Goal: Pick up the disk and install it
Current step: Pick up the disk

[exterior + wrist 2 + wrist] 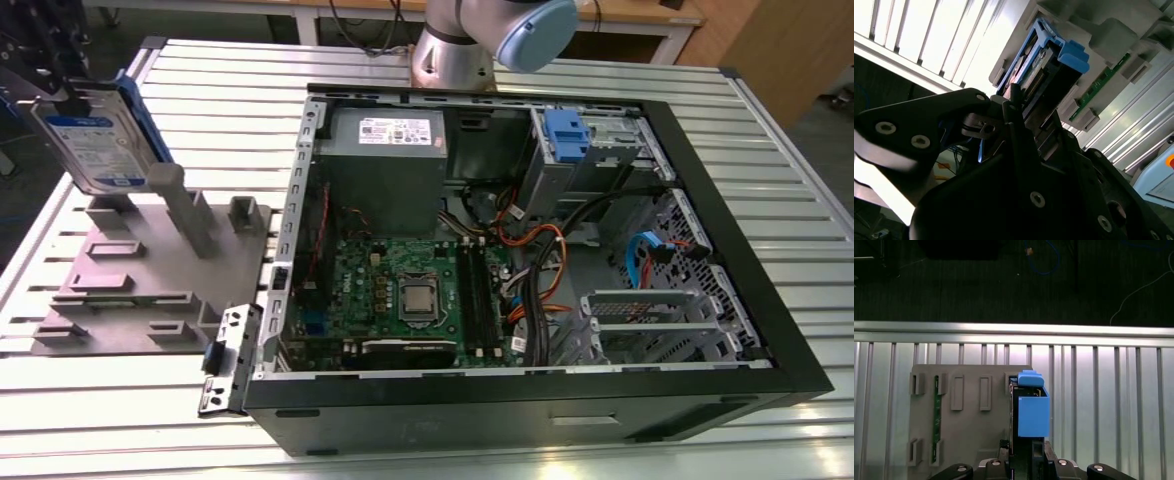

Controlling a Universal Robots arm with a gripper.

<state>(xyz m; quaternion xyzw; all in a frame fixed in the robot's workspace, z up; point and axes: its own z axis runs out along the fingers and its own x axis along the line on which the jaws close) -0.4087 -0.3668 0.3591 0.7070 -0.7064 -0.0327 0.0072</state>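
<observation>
Closest to the lens are the black link plates of my gripper (pixel 1016 107). Its fingers are pressed onto the two faces of the flat rectangular silver disk (pixel 1046 60), a hard drive with a white-and-blue label and blue plastic rails along its sides. In the first wrist view the gripper (pixel 1024 455) holds the disk (pixel 1032 410) edge-on, one blue rail toward the camera. It is above the grey moulded fixture plate (pixel 966 430) with its rows of slots. A thin green circuit board strip (pixel 936 412) sits upright in one slot. In the exterior view the disk (pixel 96 135) hangs tilted at the exterior view's left, over the far corner of the fixture plate (pixel 127 290), label facing the camera. Whether its lower edge touches the plate I cannot tell. The open black-and-grey computer case (pixel 534 395) lies well apart from the disk, toward the exterior view's right, on the ribbed aluminium table (pixel 120 420).
</observation>
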